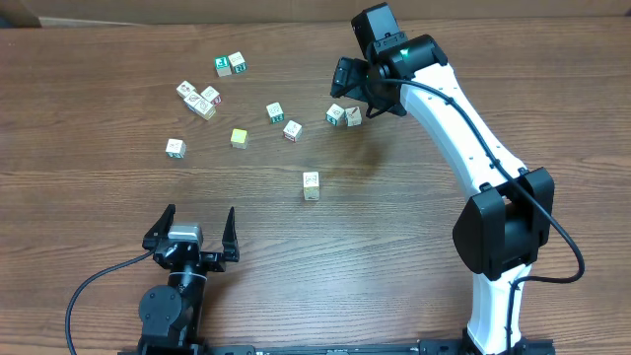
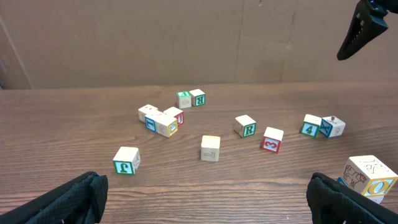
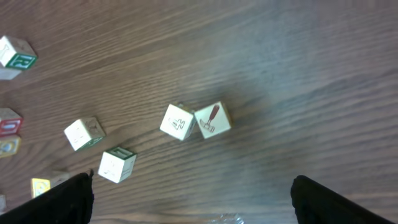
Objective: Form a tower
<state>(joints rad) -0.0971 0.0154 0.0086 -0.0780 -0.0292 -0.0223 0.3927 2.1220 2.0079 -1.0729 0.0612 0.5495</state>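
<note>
The tower [image 1: 312, 184] stands mid-table as a short stack of pale picture cubes. In the left wrist view the tower [image 2: 371, 177] shows at the right edge, one cube on another. My right gripper [image 1: 355, 91] hangs open above two touching loose cubes [image 1: 344, 115]. The right wrist view shows this pair, a number cube [image 3: 178, 121] and a hammer cube [image 3: 212, 118], ahead of the open right gripper [image 3: 193, 205], with nothing between its fingers. My left gripper [image 1: 192, 232] rests open and empty near the front edge, as the left wrist view of the left gripper [image 2: 205, 205] also shows.
Loose cubes lie scattered across the far left half of the table: a pair [image 1: 231, 64], a cluster of four [image 1: 200, 99], a single cube [image 1: 175, 148], a plain yellow-green cube [image 1: 239, 137], and two more [image 1: 275, 111] [image 1: 293, 129]. A cardboard wall [image 2: 186, 37] stands behind.
</note>
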